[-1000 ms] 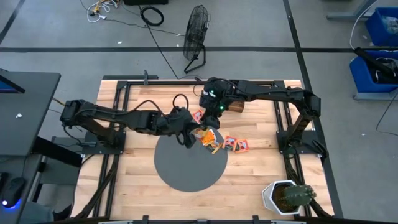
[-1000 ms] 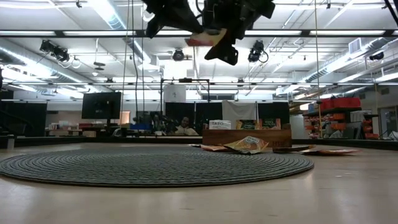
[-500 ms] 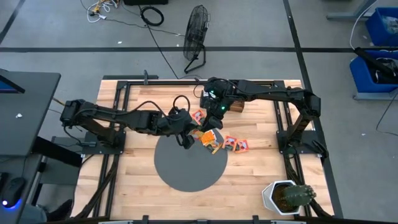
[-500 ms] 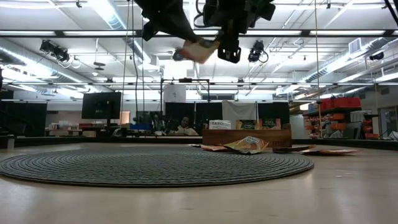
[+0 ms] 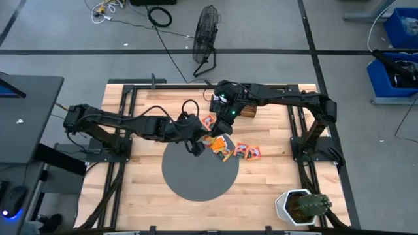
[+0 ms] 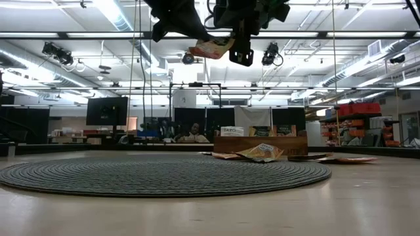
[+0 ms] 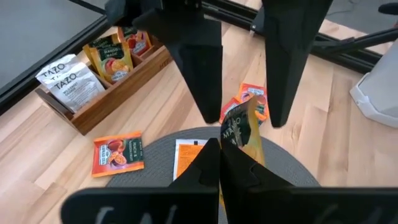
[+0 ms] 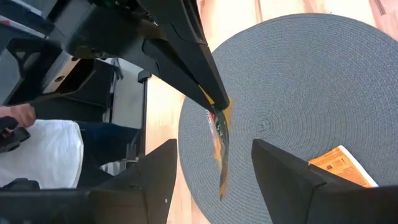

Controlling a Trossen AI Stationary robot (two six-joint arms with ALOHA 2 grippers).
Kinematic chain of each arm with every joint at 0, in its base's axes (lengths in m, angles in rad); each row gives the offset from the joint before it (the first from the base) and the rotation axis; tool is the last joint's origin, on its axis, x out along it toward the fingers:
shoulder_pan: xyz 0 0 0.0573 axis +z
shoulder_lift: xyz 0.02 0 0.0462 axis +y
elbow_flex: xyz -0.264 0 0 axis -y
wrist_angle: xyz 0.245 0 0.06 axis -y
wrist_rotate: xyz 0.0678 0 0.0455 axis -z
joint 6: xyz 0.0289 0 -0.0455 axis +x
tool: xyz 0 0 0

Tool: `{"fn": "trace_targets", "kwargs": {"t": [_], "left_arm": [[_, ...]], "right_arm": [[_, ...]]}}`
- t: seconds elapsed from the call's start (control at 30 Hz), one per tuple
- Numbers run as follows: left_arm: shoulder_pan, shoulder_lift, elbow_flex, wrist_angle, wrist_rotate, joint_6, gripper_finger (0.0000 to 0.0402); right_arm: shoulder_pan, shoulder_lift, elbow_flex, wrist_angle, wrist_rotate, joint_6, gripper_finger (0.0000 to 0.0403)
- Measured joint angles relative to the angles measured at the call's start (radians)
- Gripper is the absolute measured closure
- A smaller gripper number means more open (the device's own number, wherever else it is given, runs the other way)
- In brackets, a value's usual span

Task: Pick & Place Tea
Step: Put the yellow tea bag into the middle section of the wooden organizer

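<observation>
Left gripper (image 7: 219, 163), fingers clenched on a flat orange tea packet (image 7: 241, 130), holds it above the round woven grey mat (image 5: 196, 173), w/ right gripper (image 5: 226, 116) fingers spread either side. More packets (image 5: 247, 151) lie at mat's edge; wooden box (image 7: 99, 93) nearby.

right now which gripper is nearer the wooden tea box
Right. The right gripper hangs at the left gripper's packet, above and away from the wooden tea box. The left gripper, holding a tea packet above the grey mat, is farther off.

Even bright overhead light; ceiling strip lights (image 6: 131, 34) glare in low view; near fingers blurred in wrist views
</observation>
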Motion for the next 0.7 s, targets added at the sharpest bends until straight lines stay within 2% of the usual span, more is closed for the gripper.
{"fn": "trace_targets", "kwargs": {"t": [0.17, 0.3, 0.5, 0.7], "left_arm": [[0.0, 0.0, 0.0, 0.006, -0.007, 0.001, 0.0401], [0.0, 0.0, 0.0, 0.006, -0.015, 0.001, 0.04], [0.0, 0.0, 0.0, 0.007, -0.024, 0.003, 0.04], [0.0, 0.0, 0.0, 0.031, -0.024, 0.003, 0.04]], "right_arm": [[0.0, 0.0, 0.0, 0.0, 0.008, 0.0, 0.0191], [0.0, 0.0, 0.0, 0.0, 0.008, -0.01, 0.0215], [0.0, 0.0, 0.0, 0.0, 0.008, -0.021, 0.0291], [0.005, 0.0, 0.0, -0.001, -0.015, -0.066, 0.0386]]}}
